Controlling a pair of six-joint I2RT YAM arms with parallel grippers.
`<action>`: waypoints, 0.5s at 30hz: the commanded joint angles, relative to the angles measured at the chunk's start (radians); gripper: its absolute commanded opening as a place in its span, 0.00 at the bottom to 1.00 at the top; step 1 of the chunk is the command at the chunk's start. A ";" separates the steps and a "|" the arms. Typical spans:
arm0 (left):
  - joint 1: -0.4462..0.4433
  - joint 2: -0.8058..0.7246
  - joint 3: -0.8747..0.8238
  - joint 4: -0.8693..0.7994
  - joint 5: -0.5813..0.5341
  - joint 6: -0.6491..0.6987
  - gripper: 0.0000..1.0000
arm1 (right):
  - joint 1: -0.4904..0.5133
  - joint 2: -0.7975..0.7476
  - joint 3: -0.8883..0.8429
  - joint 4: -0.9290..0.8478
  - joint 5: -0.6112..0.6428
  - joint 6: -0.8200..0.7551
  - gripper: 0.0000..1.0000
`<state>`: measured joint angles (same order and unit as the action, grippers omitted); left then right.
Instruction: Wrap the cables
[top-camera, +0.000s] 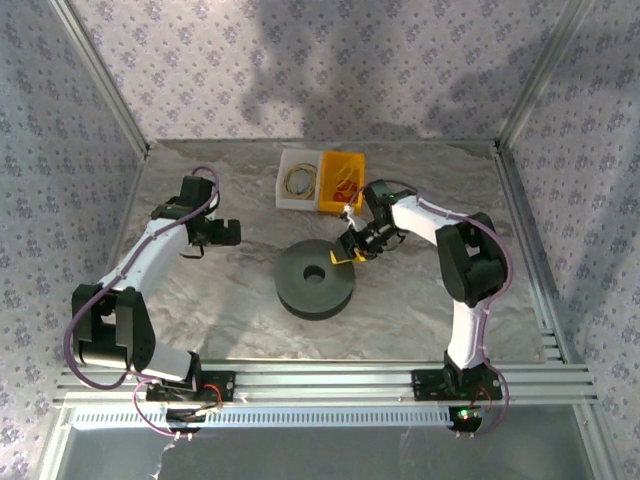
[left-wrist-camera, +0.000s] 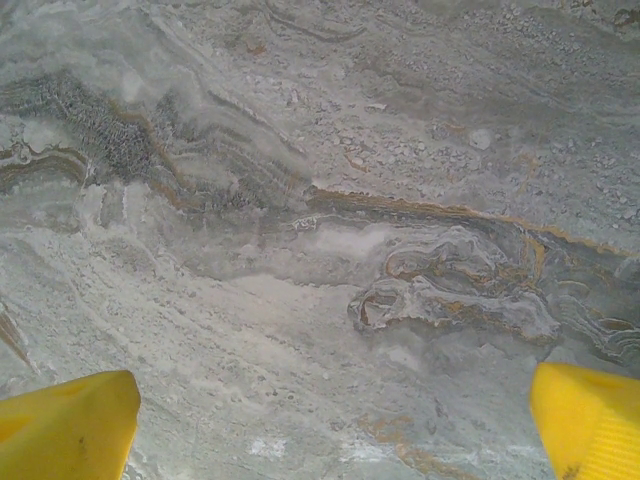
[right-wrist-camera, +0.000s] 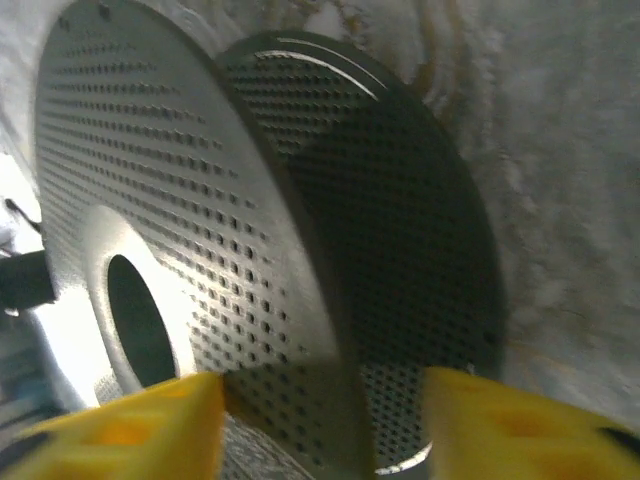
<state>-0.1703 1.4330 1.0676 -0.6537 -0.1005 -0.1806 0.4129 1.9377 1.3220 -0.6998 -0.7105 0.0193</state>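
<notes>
Spool-setting step: right gripper (right-wrist-camera: 320, 415) stood, jaws part-open, astride the rim of the dark grey perforated spool (top-camera: 300, 287) at mid-surface, left gripper (top-camera: 228, 233) jaws wide; next move likely required lifting clear without tipping it.

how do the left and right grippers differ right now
The left gripper faces plain tabletop, while the right gripper straddles the edge of the grey spool's disc. The left gripper's jaws stand wider apart than the right gripper's. Both are open, have yellow fingers, and grip nothing.
</notes>
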 joint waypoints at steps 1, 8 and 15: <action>0.001 -0.030 -0.010 -0.006 0.003 0.007 1.00 | -0.011 -0.065 0.021 -0.017 0.191 -0.007 0.69; 0.002 -0.044 -0.012 -0.018 -0.007 0.015 1.00 | -0.036 -0.207 0.150 -0.119 0.299 -0.048 1.00; 0.002 -0.049 0.000 -0.018 0.002 0.015 1.00 | -0.063 -0.148 0.398 -0.061 0.309 -0.018 1.00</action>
<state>-0.1703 1.4071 1.0588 -0.6552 -0.1005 -0.1802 0.3565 1.7489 1.6512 -0.7795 -0.4328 -0.0132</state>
